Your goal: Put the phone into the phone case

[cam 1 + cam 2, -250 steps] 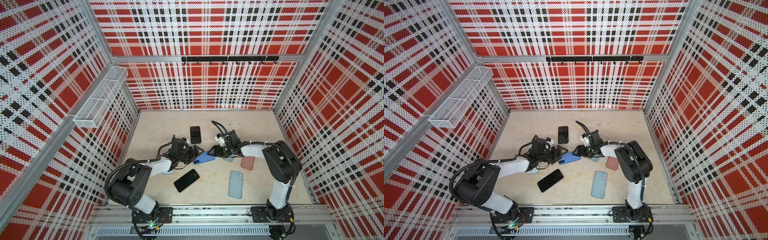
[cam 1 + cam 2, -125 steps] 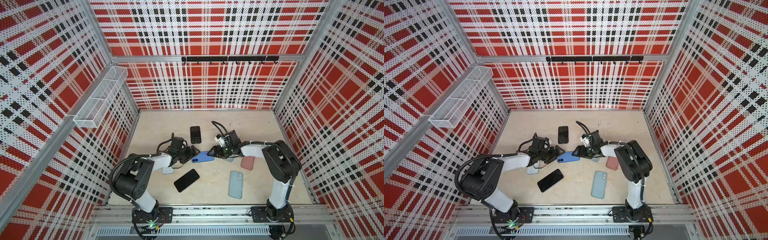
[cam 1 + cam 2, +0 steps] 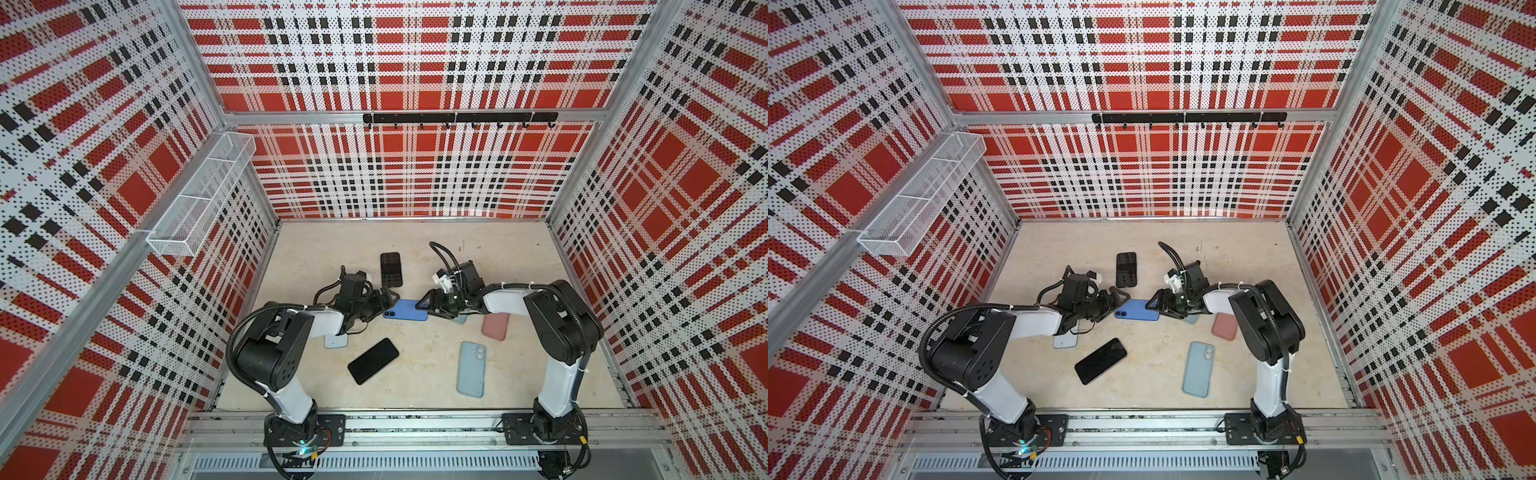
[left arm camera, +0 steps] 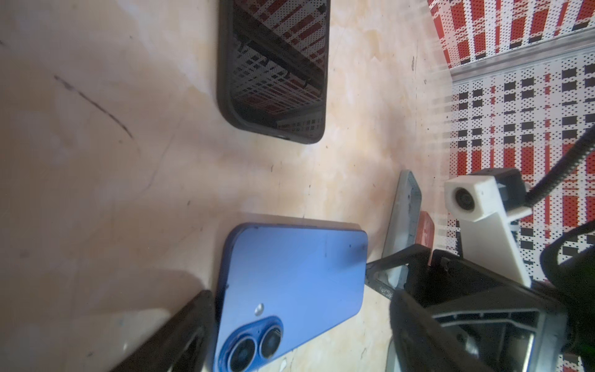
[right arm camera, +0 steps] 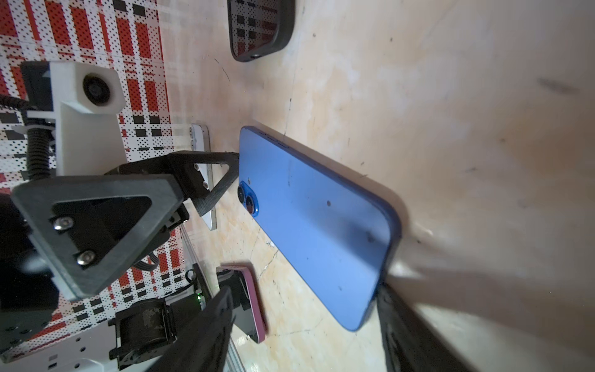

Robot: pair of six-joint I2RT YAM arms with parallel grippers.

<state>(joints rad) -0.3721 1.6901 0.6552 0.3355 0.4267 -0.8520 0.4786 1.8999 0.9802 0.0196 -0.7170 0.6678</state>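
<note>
Blue phone (image 3: 405,310) swung level, left end effector (image 3: 388,302), right end effector (image 3: 425,309) flanking

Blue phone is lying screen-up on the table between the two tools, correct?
Not screen-up: the blue phone lies back-up, camera lenses showing, clearest in the left wrist view. It does lie on the table between the left tool and right tool.

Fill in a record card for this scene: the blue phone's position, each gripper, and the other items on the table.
Blue phone: flat, back up, mid-table between the grippers
Left gripper: open, at its camera end
Right gripper: open, at the opposite end
Far side: cased black phone, screen up
Near side: bare black phone, pale blue case
Right side: pink case
Progress: blue phone not yet cased
</note>
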